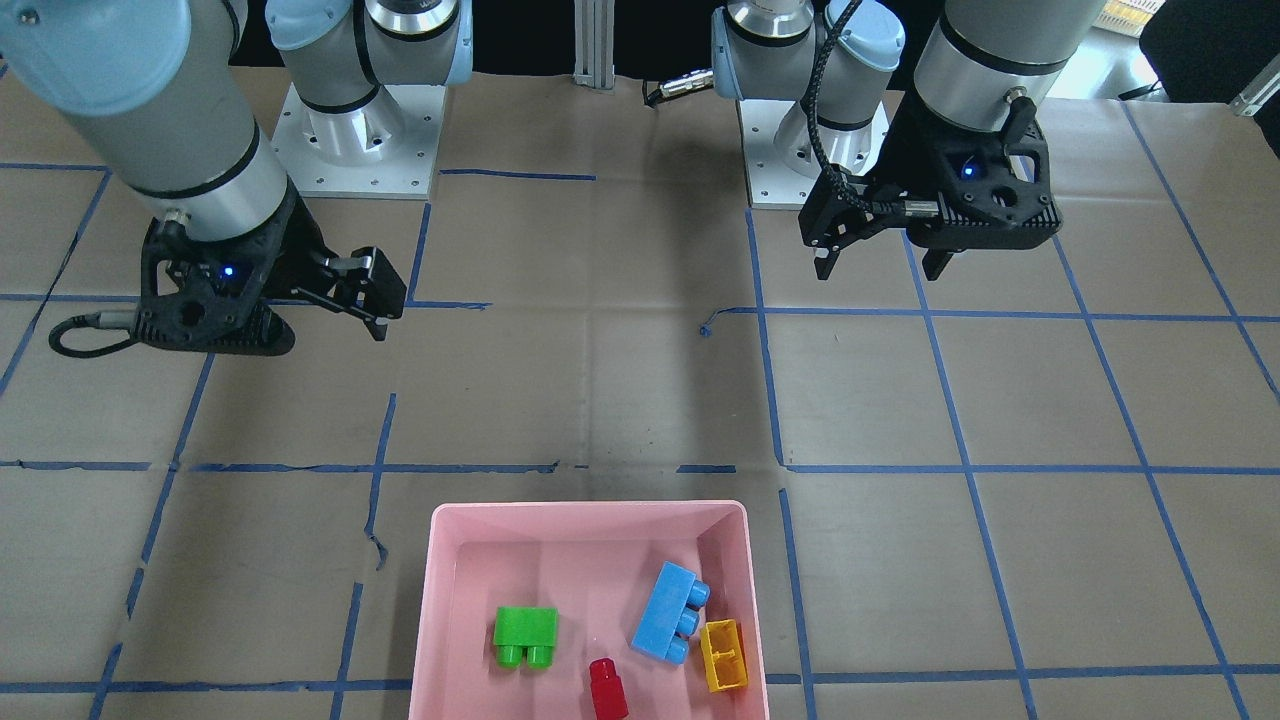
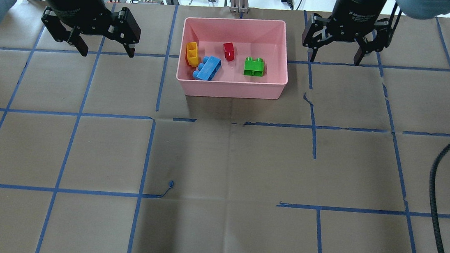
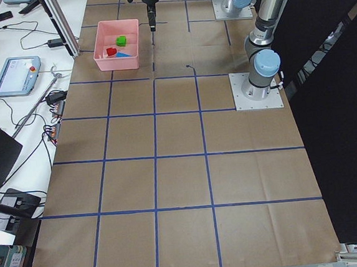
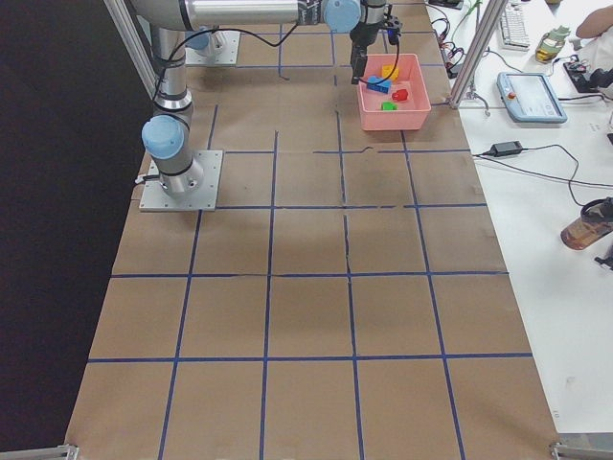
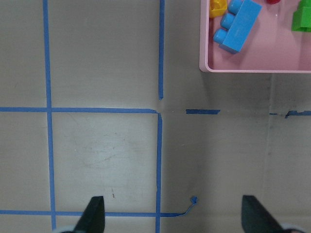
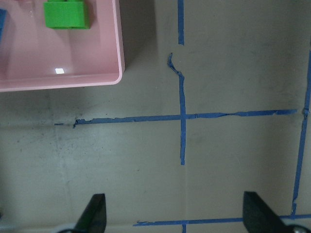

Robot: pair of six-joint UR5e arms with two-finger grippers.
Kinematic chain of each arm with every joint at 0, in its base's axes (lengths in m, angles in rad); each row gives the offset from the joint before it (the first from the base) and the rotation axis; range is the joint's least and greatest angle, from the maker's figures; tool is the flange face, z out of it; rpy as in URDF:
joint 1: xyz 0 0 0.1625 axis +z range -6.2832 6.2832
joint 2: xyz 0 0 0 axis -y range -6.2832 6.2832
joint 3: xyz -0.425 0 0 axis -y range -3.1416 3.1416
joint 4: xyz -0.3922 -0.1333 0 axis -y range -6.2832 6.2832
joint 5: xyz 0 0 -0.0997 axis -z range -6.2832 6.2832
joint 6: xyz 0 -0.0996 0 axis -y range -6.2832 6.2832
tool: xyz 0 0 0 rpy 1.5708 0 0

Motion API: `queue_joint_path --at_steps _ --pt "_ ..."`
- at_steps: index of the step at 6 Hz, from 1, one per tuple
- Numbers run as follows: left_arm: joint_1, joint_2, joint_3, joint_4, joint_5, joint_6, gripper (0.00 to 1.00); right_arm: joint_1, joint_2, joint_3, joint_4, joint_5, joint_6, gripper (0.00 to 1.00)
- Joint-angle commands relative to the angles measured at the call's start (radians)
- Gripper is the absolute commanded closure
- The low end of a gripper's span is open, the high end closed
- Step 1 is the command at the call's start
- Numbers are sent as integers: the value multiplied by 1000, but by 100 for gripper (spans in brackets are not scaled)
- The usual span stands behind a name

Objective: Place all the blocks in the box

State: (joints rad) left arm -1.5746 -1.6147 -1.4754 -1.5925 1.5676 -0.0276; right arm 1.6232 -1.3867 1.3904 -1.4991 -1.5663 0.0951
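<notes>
The pink box (image 2: 232, 89) stands at the table's far middle. In it lie the green block (image 2: 254, 66), the blue block (image 2: 208, 68), the yellow block (image 2: 192, 54) on its side and the red block (image 2: 228, 51). The front view shows the same box (image 1: 590, 512) with green (image 1: 525, 630), blue (image 1: 665, 610), yellow (image 1: 722, 655) and red (image 1: 607, 685). My left gripper (image 2: 106, 51) hangs open and empty left of the box. My right gripper (image 2: 334, 60) hangs open and empty right of it. The left wrist view shows the box corner (image 5: 209, 65), the right wrist view its rim (image 6: 58, 82).
Brown paper with a blue tape grid (image 2: 148, 156) covers the table. The two arm bases (image 1: 355, 140) stand at the robot's side. A black cable (image 2: 438, 184) hangs at the overhead view's right. A teach pendant (image 4: 532, 96) and cables lie on the white bench beyond the box.
</notes>
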Motion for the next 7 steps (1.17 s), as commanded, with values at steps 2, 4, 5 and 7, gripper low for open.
queue_joint_path --at_steps 2,4,5,7 --pt "1 4 3 -10 0 0 0 -9 -94 134 -45 -17 -6 1" --pt "-1 4 3 -15 0 0 0 -9 -94 134 -41 -29 3 1" --pt "-1 4 0 -15 0 0 0 -9 -94 134 -41 -29 5 1" --pt "-1 4 6 -17 2 0 0 -9 -94 133 -41 -27 5 1"
